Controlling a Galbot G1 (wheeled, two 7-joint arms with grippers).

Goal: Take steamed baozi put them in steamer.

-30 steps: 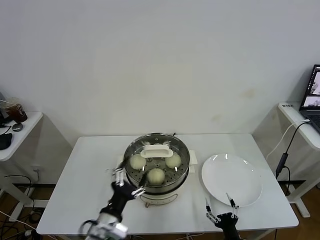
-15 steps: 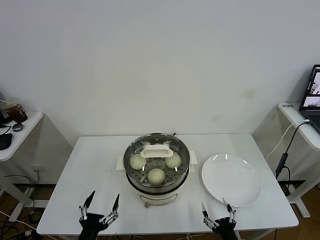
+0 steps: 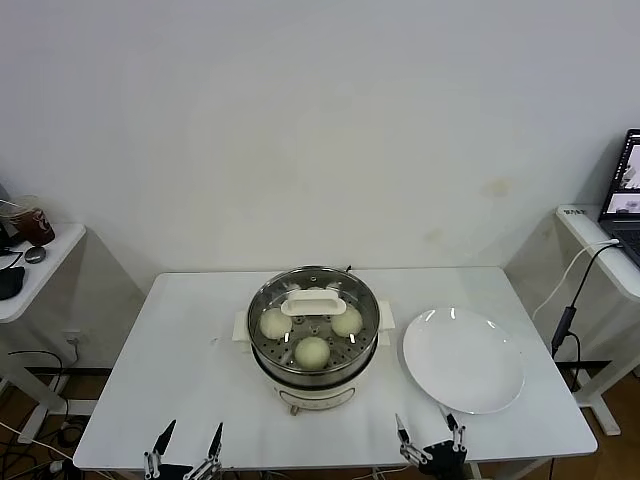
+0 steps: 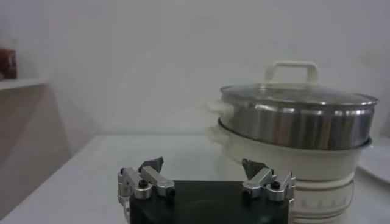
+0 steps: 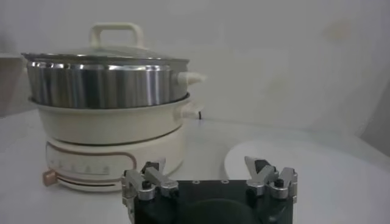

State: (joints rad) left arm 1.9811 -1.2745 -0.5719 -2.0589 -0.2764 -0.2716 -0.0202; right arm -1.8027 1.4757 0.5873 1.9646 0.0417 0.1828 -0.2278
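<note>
The steamer (image 3: 371, 338) stands mid-table, its steel basket set in a white pot base. Three steamed baozi (image 3: 312, 351) lie inside it, seen through the glass lid (image 3: 313, 300) with a white handle. My left gripper (image 3: 185, 452) is low at the table's front edge, left of the pot, open and holding nothing. My right gripper (image 3: 428, 440) is at the front edge near the plate, also open and holding nothing. The left wrist view has the left gripper (image 4: 202, 167) facing the covered steamer (image 4: 298, 122) from a distance. The right wrist view has the right gripper (image 5: 209, 167) facing the steamer (image 5: 103, 85).
A flat white plate (image 3: 463, 358) with nothing on it lies right of the pot; its rim (image 5: 292, 158) shows in the right wrist view. Side desks flank the table, the right one with a laptop (image 3: 627, 190) and a hanging cable.
My left arm has pulled back from beside the pot to the table's front edge and dropped low. The right gripper has sunk slightly. Both stayed open.
</note>
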